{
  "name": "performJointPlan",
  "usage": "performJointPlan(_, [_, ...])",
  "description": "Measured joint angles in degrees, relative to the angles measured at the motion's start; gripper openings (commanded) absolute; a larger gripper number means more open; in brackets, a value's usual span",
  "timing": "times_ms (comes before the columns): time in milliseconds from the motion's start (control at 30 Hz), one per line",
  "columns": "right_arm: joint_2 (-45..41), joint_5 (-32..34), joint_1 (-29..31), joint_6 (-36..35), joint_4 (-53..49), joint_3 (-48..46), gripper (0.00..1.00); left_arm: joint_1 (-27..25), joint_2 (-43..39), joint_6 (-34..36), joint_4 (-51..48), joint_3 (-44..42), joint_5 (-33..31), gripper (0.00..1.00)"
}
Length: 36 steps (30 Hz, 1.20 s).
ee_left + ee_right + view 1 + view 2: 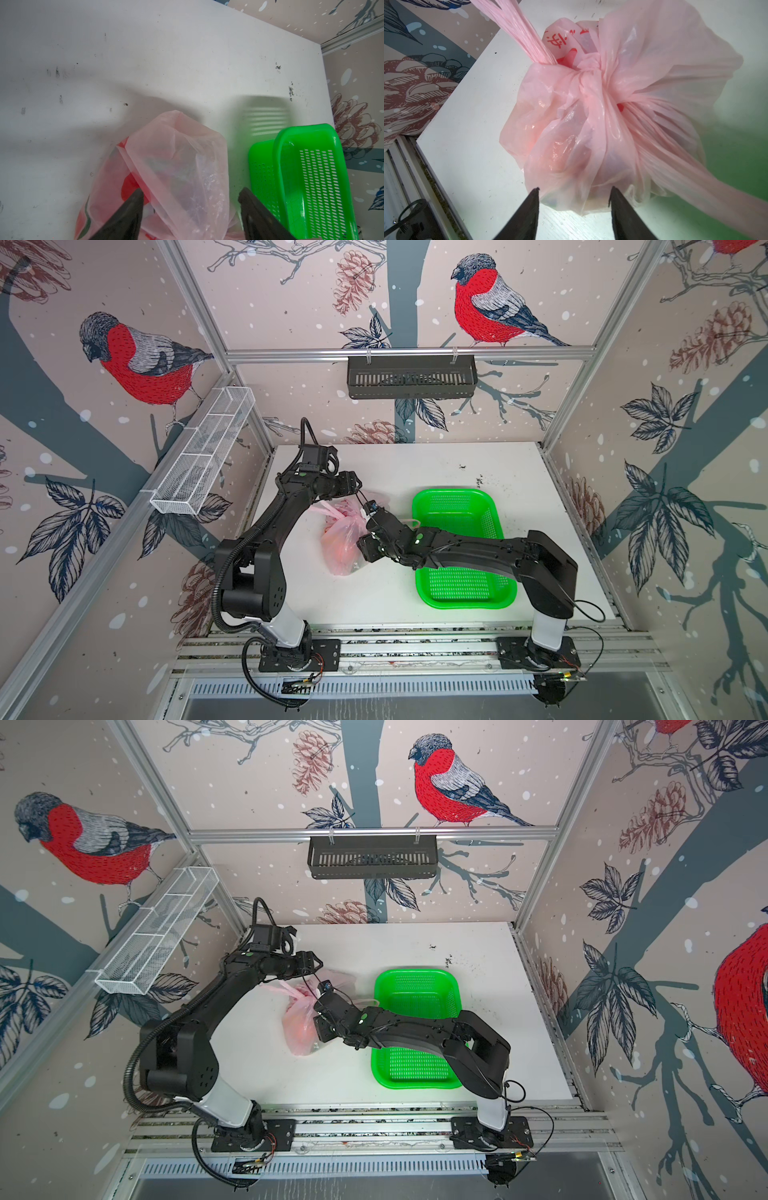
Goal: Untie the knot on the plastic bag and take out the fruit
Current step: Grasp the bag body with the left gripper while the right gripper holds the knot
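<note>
Top views both show the plastic bag (343, 545) on the table (415, 472), with the left gripper (356, 489) over its far end and the right gripper (363, 549) against its basket side.

Left wrist view: the left gripper (191, 191) is spread, with the bag just past its tips and the green basket (291, 133) beside it.

Right wrist view: the right gripper (574, 188) is spread and pinches nothing. The knot (588, 70) is still tied, farther beyond the tips.

L arm (266, 526) & R arm (478, 549) were finished blk, w/ white base links (286, 626). Green LEDs (419, 537) were fitted. Corrugated conduit (215, 597) was routed along L arm. L gripper (191, 190) & R gripper (575, 188) were fitted w/ tapered blk fingers (527, 218).
</note>
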Motion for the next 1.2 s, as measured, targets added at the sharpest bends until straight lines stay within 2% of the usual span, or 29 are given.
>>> performJointPlan(100, [1.22,-0.83,-0.46,0.63,1.14,0.07,0.52,-1.62,1.86,0.35,-0.90,0.22,-0.42,0.69])
performJointPlan(333, [3.76,-3.91,-2.05,1.40,4.85,0.28,0.37,-2.93,5.92,1.51,-2.62,1.01,-2.67,0.60])
performJointPlan(433, [5.29,-5.38,-2.73,1.42,5.62,0.96,0.23,-2.93,7.26,1.70,-2.97,1.73,-3.02,0.44])
performJointPlan(533, [5.75,-6.27,-3.30,1.38,6.03,1.53,0.14,-2.93,7.96,1.62,-3.06,1.75,-3.52,0.20])
performJointPlan(667, [5.75,-6.60,-3.74,0.96,6.29,1.55,0.07,-2.71,8.13,1.07,-2.97,1.70,-4.52,0.06])
performJointPlan(800, [5.40,-6.86,-4.46,-0.26,6.21,1.53,0.06,-0.81,6.54,-1.79,-1.64,-0.24,-5.11,0.00])
performJointPlan(1200, [3.48,-5.46,-9.53,-4.98,5.07,-0.02,0.05,12.81,-6.88,-7.80,3.56,-13.40,-6.36,0.00])
